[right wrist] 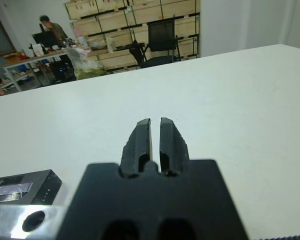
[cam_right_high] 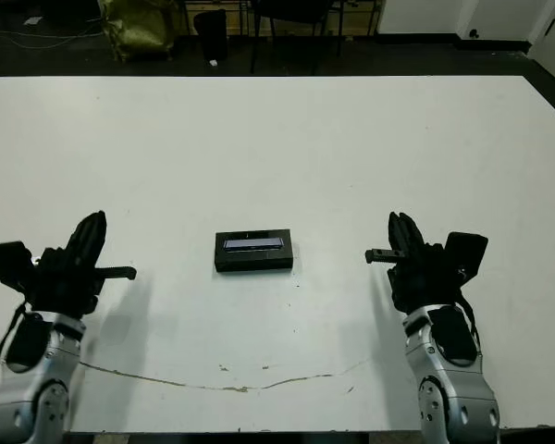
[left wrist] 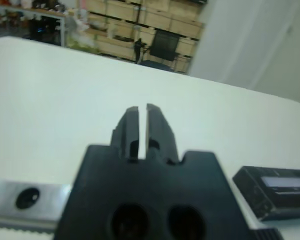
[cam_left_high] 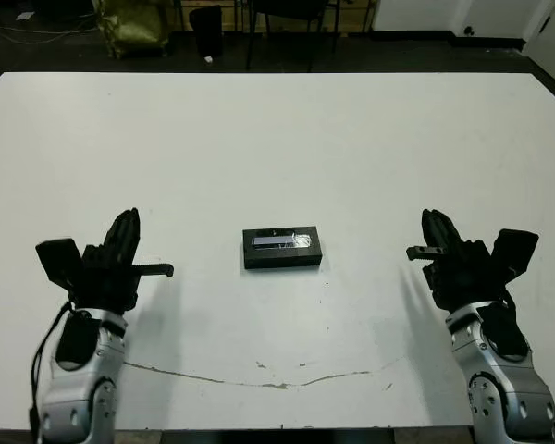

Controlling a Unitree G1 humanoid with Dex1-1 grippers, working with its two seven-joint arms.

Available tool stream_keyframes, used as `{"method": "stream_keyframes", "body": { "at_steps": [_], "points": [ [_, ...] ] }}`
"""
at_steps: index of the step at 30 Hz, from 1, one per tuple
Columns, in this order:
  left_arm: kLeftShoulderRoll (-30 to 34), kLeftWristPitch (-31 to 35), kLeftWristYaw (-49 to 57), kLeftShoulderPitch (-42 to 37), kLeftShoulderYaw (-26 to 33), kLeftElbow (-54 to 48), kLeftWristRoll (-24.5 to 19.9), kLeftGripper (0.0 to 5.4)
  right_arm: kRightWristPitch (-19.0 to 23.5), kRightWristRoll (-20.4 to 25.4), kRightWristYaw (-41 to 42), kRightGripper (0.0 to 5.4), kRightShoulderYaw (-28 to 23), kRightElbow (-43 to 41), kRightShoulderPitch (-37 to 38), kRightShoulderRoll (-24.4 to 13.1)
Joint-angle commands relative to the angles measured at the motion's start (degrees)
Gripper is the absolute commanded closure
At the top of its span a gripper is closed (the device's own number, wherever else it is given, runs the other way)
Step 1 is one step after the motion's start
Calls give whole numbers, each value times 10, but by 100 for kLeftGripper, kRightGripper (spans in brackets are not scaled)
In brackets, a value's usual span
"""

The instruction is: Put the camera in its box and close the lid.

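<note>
The box point(cam_left_high: 282, 260) sits at the middle of the white table with the lid point(cam_left_high: 281, 241) lying flat on it, pale strip facing up. The camera is hidden from every view. My left gripper point(cam_left_high: 129, 222) hovers well to the left of the box, shut with nothing in it. My right gripper point(cam_left_high: 432, 222) hovers about as far to the right, also shut and empty. In the left wrist view the fingers point(left wrist: 131, 122) press together and the box point(left wrist: 277, 192) lies off to one side. The right wrist view shows the same for the right gripper point(right wrist: 155, 121) and the box point(right wrist: 20, 187).
A thin dark crack line point(cam_left_high: 287, 381) runs across the table near its front edge. Beyond the far edge stand a yellow-green bag point(cam_left_high: 129, 23) and dark chairs point(cam_left_high: 291, 18). A person point(right wrist: 50, 27) sits at a desk far behind the table.
</note>
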Motion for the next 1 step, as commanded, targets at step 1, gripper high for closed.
{"method": "stream_keyframes", "body": {
  "at_steps": [1],
  "points": [
    [-8, 5, 18, 13, -6, 0, 5, 538, -16, -4, 8, 540, 0, 25, 2, 5]
  ]
}}
